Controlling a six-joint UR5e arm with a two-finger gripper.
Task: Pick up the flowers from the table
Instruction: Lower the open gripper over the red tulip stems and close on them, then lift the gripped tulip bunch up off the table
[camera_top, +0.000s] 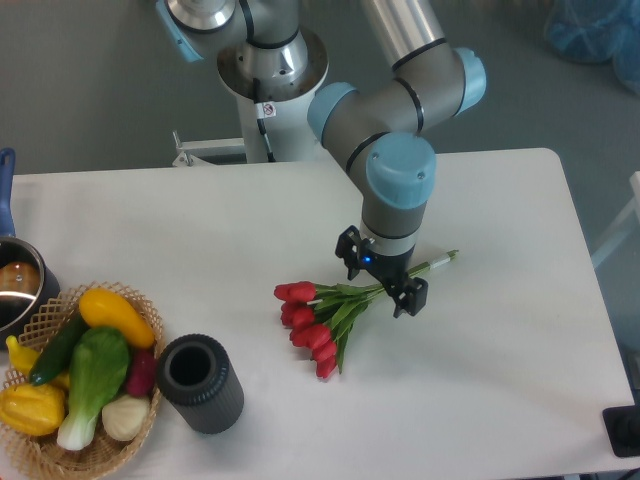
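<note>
A: Dark ribbed cylinder (200, 383) nearest the camera, open top, at about 8 o'clock from table centre. Wicker basket (40, 318) just beside it, further toward 8, with squash, cucumber and greens in it. Metal pot (18, 287) cut off at the 9 o'clock edge.

B: Task object?

A: Red tulips (312, 318) lying flat on the white table (520, 380), roughly mid-table. Heads point toward 8 o'clock, green stems run off toward 2 o'clock, stem tips poke out past the gripper.

B: Gripper?

A: Gripper (381, 272) sits low over the stems, just behind the leaves. Jaws spread apart, one finger on the 10 o'clock side of the stems, one on the 4 o'clock side, stems passing between. Holding nothing as far as I can see. Can't tell if the fingertips touch the tabletop.

B: Progress?

A: Approach still under way, straddle looks lined up. Grasp not made, flowers not off the table. Left, I'd say: finish the approach, close on the stems, lift. Thin stems could slip or swing heads-down, so a firm pinch needed.

B: Behind that?

A: Arm base (268, 70) at 12 o'clock, beyond the far table edge.
</note>
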